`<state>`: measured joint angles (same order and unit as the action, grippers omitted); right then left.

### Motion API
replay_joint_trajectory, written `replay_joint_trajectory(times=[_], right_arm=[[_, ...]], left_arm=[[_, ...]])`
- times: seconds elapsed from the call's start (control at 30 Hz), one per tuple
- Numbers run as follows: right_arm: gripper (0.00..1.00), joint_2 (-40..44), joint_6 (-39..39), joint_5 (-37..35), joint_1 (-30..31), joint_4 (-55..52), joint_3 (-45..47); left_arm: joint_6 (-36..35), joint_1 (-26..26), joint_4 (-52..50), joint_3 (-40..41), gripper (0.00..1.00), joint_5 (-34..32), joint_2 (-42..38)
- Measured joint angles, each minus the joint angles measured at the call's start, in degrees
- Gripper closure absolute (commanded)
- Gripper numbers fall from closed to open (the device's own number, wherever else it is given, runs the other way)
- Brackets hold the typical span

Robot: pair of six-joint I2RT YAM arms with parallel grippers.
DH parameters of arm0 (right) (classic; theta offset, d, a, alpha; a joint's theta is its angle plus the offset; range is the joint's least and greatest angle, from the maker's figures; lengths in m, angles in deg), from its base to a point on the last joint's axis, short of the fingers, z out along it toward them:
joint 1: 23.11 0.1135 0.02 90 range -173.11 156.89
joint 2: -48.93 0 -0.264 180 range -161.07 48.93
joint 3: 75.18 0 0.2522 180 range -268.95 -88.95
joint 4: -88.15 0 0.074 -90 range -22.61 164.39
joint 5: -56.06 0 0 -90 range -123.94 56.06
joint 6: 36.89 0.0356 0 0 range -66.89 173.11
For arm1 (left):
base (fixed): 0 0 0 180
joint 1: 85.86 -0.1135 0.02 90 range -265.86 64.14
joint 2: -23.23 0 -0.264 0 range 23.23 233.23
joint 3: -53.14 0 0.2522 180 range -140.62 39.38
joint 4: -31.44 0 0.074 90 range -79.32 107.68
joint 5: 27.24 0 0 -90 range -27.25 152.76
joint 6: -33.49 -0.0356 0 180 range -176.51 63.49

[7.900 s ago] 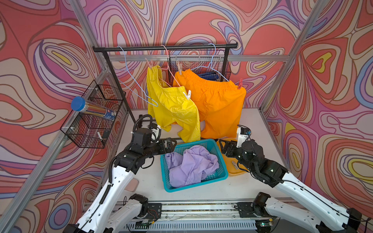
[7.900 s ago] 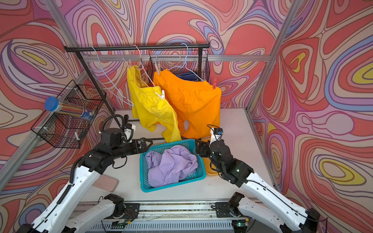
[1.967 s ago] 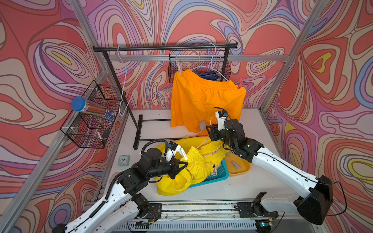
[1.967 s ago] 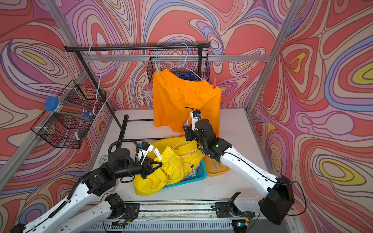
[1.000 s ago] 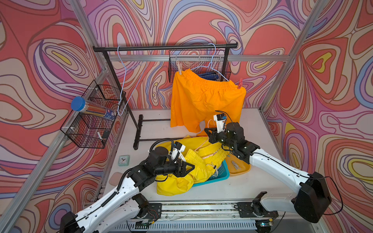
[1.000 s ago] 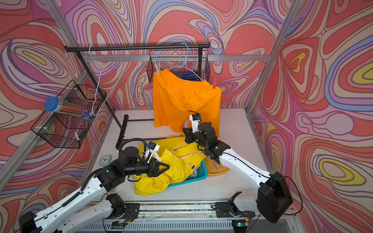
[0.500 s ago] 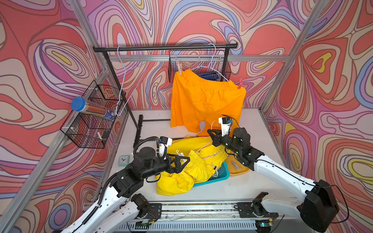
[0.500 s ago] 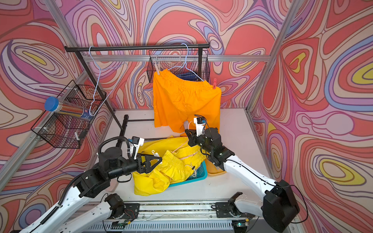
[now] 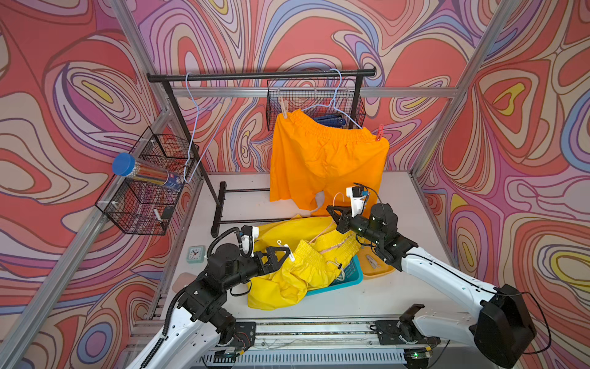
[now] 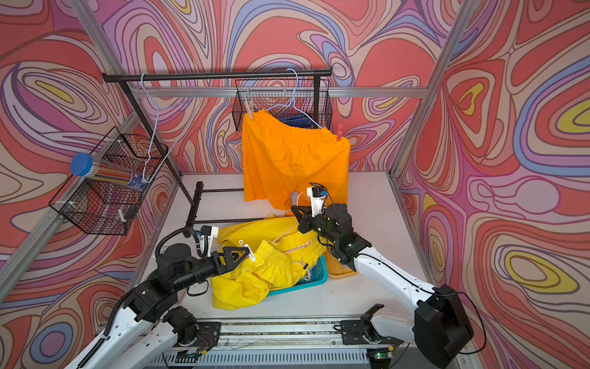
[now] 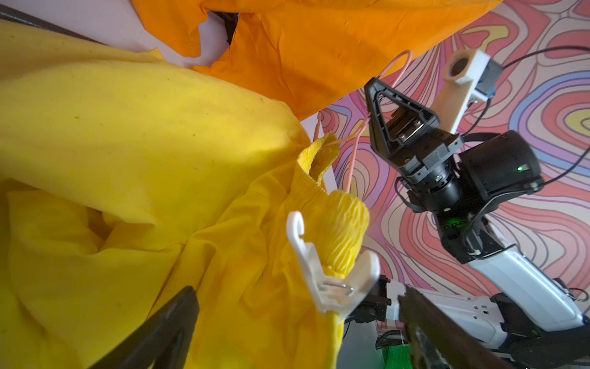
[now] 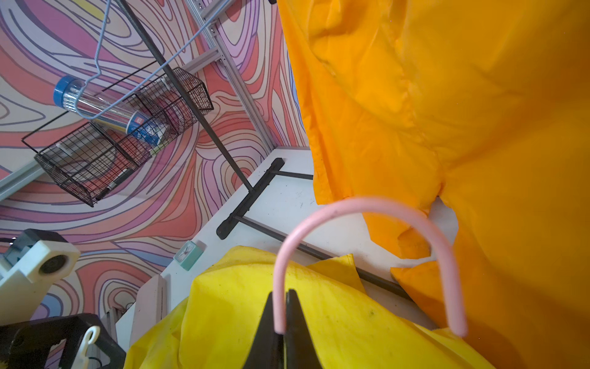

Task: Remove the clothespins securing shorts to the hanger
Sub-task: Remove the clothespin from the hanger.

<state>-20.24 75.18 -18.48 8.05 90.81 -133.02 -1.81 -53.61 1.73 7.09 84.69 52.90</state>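
Observation:
The yellow shorts (image 9: pixel 297 271) lie heaped over a teal basket (image 9: pixel 351 278). A white clothespin (image 11: pixel 325 278) is clipped on their waistband, also seen in both top views (image 9: pixel 284 247) (image 10: pixel 247 249). My left gripper (image 11: pixel 297 322) is open, its fingers either side of that clothespin's tail and not touching it. My right gripper (image 12: pixel 282 319) is shut on the hook of a pink hanger (image 12: pixel 367 207) above the yellow shorts. The orange shorts (image 9: pixel 325 159) hang on a blue hanger (image 9: pixel 335 99), pinned by a beige clothespin (image 9: pixel 282 108) and a red clothespin (image 9: pixel 379 132).
An orange tray (image 9: pixel 381 270) with loose clothespins sits right of the basket. A bare blue hanger (image 9: pixel 194 127) hangs at the rail's left end. A wire basket (image 9: pixel 140 204) with a blue-capped tube juts from the left wall. A small clock (image 9: pixel 194 254) lies near the rack's foot (image 9: pixel 218 211).
My left gripper is still wide open and has drawn back a little from the yellow waistband; the white clothespin stays clipped on. The right gripper has moved and closed on the pink hanger.

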Motion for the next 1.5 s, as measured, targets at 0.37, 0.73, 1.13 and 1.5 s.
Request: replay_joint_trajectory(times=[0.37,0.73,1.13,1.5], right_arm=[[1.0,0.0,0.07,1.11,0.0,0.92,0.5],[1.0,-1.25,0.09,1.99,0.0,1.97,0.5],[1.0,-2.45,0.63,3.17,0.0,2.47,0.33],[1.0,-4.72,1.62,6.21,1.09,0.87,-3.43]], left_arm=[[4.66,0.0,8.96,1.66,0.27,0.57,5.11],[4.46,0.0,10.21,1.7,0.63,0.66,6.12],[1.81,0.0,8.15,0.5,0.89,0.04,7.52],[-6.67,-0.24,-4.52,-12.68,0.92,-9.44,5.27]])
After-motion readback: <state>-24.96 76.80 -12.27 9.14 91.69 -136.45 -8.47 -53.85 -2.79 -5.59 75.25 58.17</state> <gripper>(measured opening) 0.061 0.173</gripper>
